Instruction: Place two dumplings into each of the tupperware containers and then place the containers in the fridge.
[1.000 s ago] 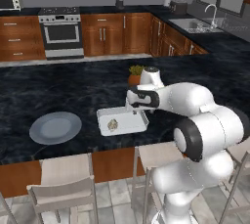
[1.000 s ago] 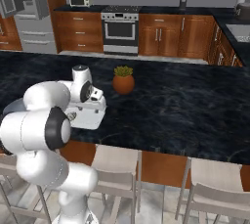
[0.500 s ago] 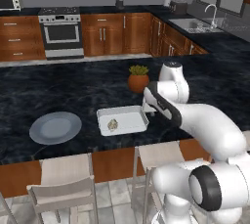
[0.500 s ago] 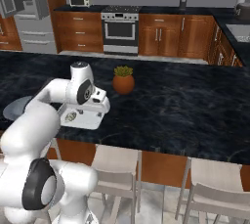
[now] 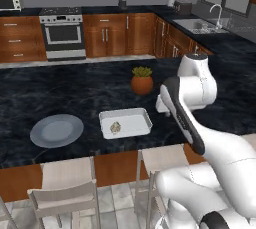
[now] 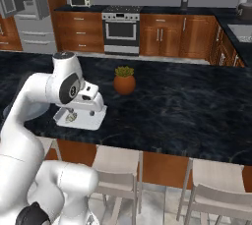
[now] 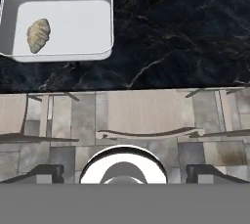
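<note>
Only a start has been made, I'd say: one dumpling [image 7: 38, 35] lies in the single tupperware container [image 5: 142, 118] I can see, which sits on the dark counter [image 5: 75, 93] near its front edge, just beside an empty round plate [image 5: 56, 131]. That container needs a second dumpling, and nothing has gone to the fridge [image 6: 27, 22]. The gripper [image 7: 122, 171] hangs off to the container's side, jaws spread wide and empty.

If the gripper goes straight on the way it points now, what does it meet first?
Probably the chair in front of the counter, right of the tupperware container holding one dumpling. The open gripper seems aimed beside that tray, though depth is unclear.
</note>
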